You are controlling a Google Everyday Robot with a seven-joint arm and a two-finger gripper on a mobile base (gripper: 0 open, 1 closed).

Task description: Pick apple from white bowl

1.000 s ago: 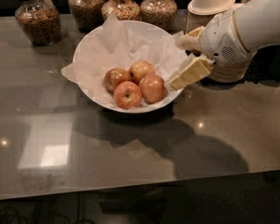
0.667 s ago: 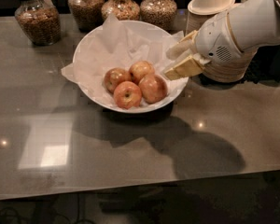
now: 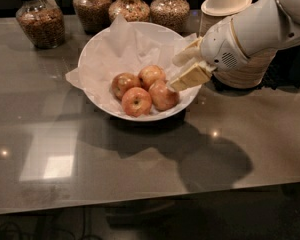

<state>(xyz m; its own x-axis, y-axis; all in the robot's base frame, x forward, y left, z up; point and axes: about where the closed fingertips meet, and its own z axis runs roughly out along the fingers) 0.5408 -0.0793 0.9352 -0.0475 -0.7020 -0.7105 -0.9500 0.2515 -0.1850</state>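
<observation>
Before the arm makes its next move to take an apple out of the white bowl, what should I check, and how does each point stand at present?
1. Gripper open: ok, fingers spread.
2. Gripper around the right-hand apple: not ok; it hangs above the right rim of the white bowl, beside that apple.
3. Room for the fingers: not ok; the neighbouring apples sit close against it.
4. Bowl upright on the counter: ok.
5. Lower finger clear of the rim: cannot tell.
</observation>
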